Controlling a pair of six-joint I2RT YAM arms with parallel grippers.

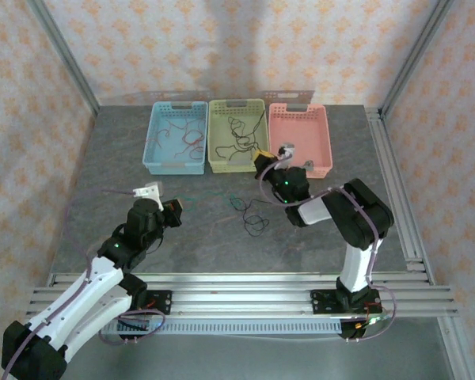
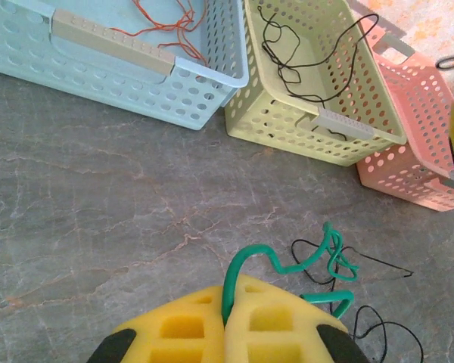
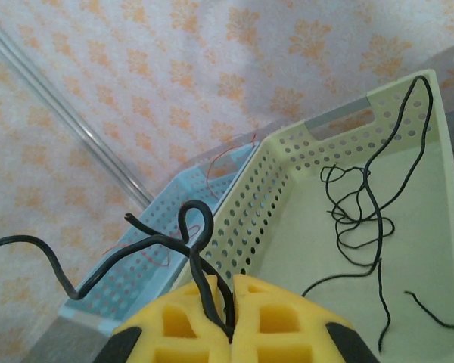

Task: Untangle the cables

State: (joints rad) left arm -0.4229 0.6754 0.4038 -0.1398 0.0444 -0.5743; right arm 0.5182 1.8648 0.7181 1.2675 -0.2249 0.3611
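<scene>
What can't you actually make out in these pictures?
- Right wrist view: the black cable, pinched in the shut right gripper, runs off the left edge, so its far end is cut off.
- Left wrist view: the held end of the green cable is hidden between the pads of the left gripper.
- Top view: the right gripper covers the near corner of the pink basket, so any contents there are hidden.

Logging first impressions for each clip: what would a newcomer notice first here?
Three pastel baskets stand at the far side: blue basket, yellow basket, pink basket. Nearer, the left gripper is shut on a green cable, and the right gripper pinches a black cable near the yellow basket.
</scene>
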